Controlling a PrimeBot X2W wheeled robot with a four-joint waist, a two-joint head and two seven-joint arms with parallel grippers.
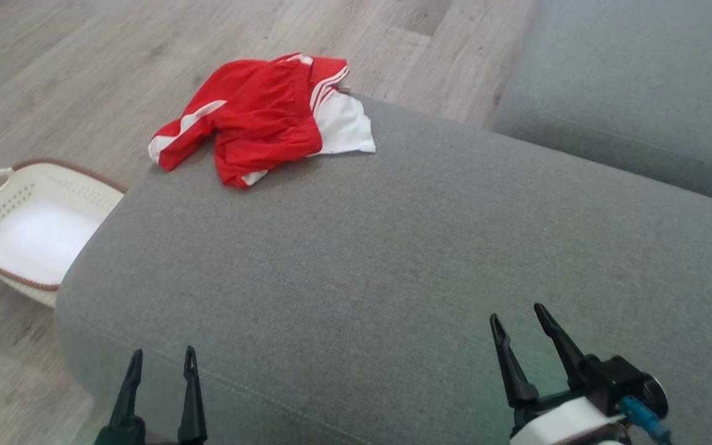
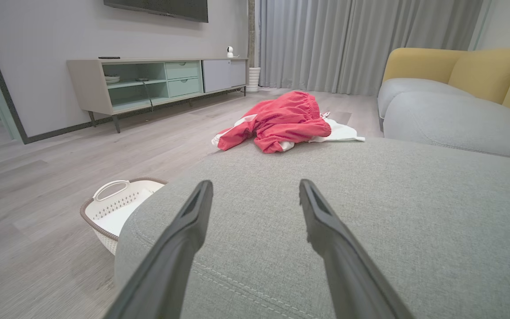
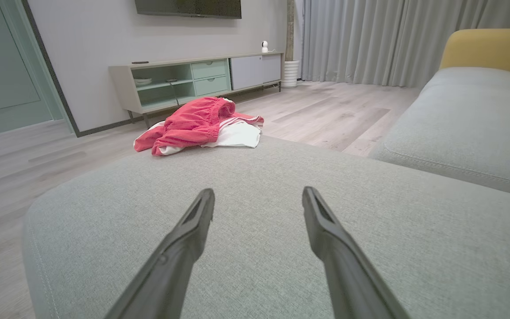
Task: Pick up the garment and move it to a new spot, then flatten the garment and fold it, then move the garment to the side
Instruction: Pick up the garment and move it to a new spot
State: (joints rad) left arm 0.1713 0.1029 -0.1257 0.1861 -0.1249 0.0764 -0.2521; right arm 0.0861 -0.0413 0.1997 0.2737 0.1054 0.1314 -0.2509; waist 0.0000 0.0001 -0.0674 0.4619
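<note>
1. The left tool (image 1: 164, 351) hangs low over the near edge of the grey seat (image 1: 393, 247), fingers parted, empty, pointing ahead.
2. The right tool (image 1: 515, 312) is posed likewise, spread and holding nothing.
3. One red-and-white garment (image 1: 257, 117) lies crumpled at the seat's far edge, well apart from both tools.
4. One white basket (image 1: 10, 204) stands on the floor (image 1: 84, 62) beside the seat.

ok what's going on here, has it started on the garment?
Nothing is being handled yet. The red-and-white garment lies crumpled at the far edge of the grey sofa cushion, untouched. The left gripper and right gripper are both open and empty near the cushion's near edge, fingers pointing toward the garment. A white laundry basket sits on the floor at the robot's left.
</note>
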